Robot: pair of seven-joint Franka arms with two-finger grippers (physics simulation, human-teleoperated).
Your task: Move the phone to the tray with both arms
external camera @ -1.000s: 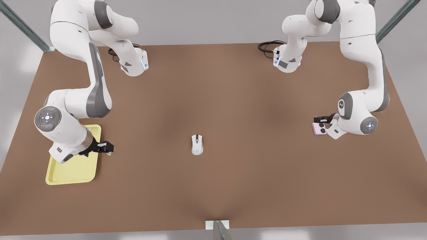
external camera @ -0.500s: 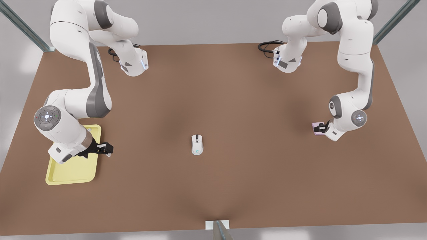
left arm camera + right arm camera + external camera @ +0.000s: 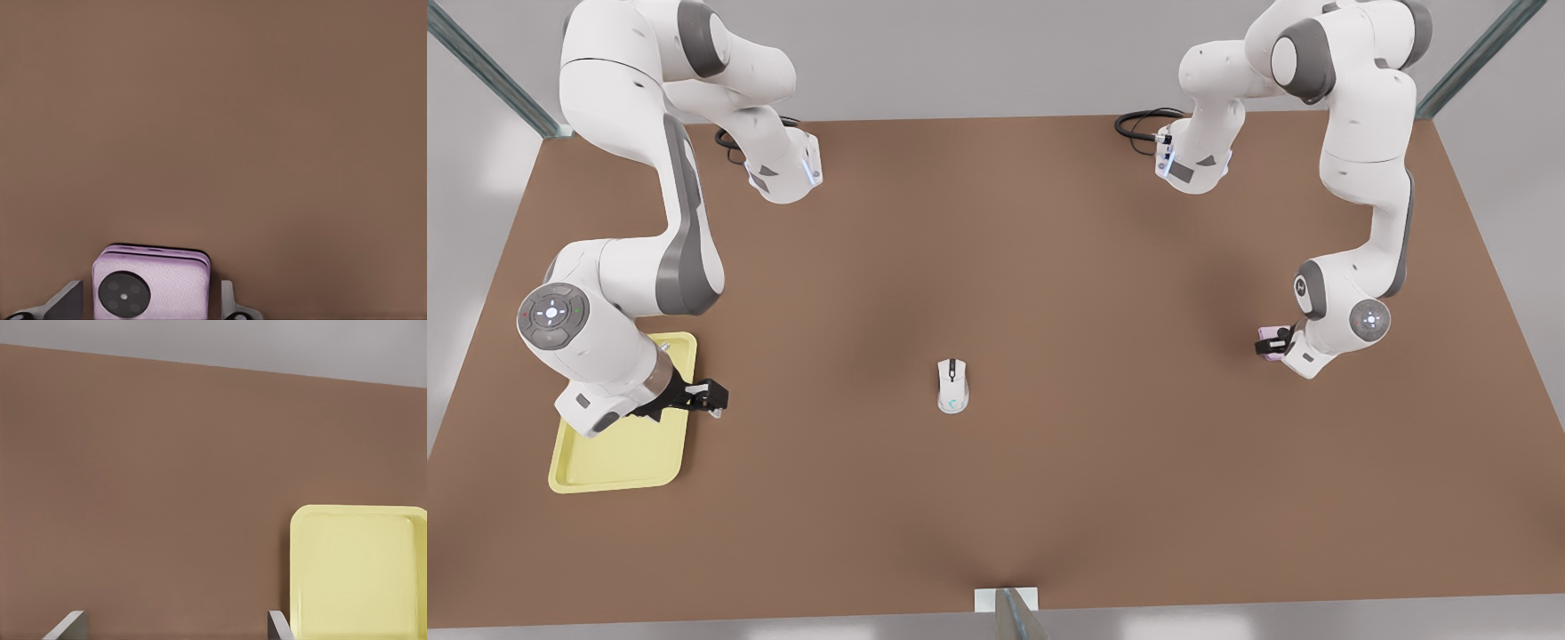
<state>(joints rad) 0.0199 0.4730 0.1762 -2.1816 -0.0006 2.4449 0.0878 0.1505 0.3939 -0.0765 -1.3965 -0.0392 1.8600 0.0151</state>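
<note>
Two arms, one phone at the far end of the table

Two things sit nearly the whole table apart: the phone near the front view's right edge and the tray at the front view's left. The left gripper is down at the phone. In the left wrist view the pink-lilac body lies flat on the table between the two fingertips, with a visible gap on each side, so the fingers are spread and nothing is gripped yet.

The right gripper hangs by the tray's inner edge, its fingers parted and empty, and that arm waits.

The left arm is plainly the nearer one to the phone and the right arm the nearer one to the tray. The phone looks almost square, so no long axis can be told. A white mouse lies mid-table between the two, roughly on the line of travel, and any handover probably has to happen around there.
</note>
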